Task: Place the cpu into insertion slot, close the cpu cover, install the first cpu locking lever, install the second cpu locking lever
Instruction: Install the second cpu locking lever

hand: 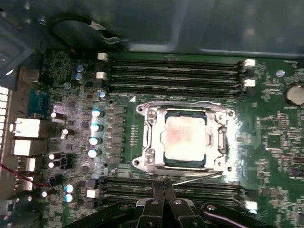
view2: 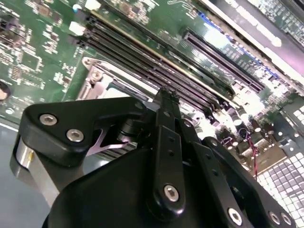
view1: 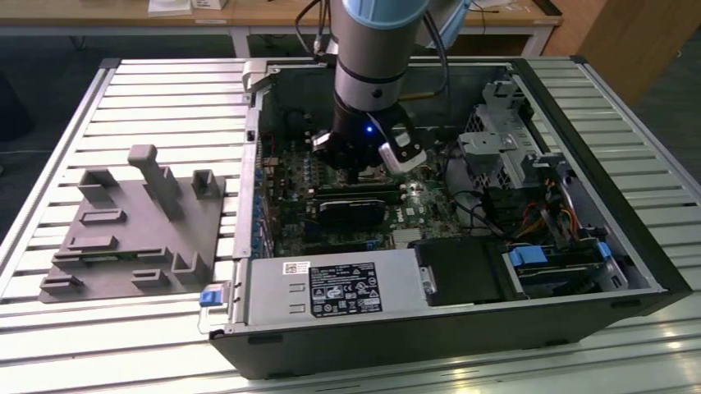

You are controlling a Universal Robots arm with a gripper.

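Note:
The cpu (hand: pixel 184 137), a square chip with a silvery-beige top, lies in its socket on the green motherboard. The cpu cover (hand: pixel 153 118), a silver frame, lies flat around it. A thin wire lever (hand: pixel 199 176) runs along the socket's edge nearest my fingers. My gripper (hand: pixel 162 186) is shut, its tips touching or just over the end of that lever; I cannot tell if it pinches it. In the second wrist view the gripper (view2: pixel 167 95) stands beside the socket's silver frame (view2: pixel 97 78). In the exterior view the gripper (view1: pixel 353 171) is deep inside the open computer case.
Memory slots (hand: pixel 175 71) run on both sides of the socket. A black card (view1: pixel 353 209) lies just in front of the gripper. The drive cage (view1: pixel 498 139) and cables stand at the exterior view's right. A grey fixture (view1: pixel 131 222) sits on the slatted table at the left.

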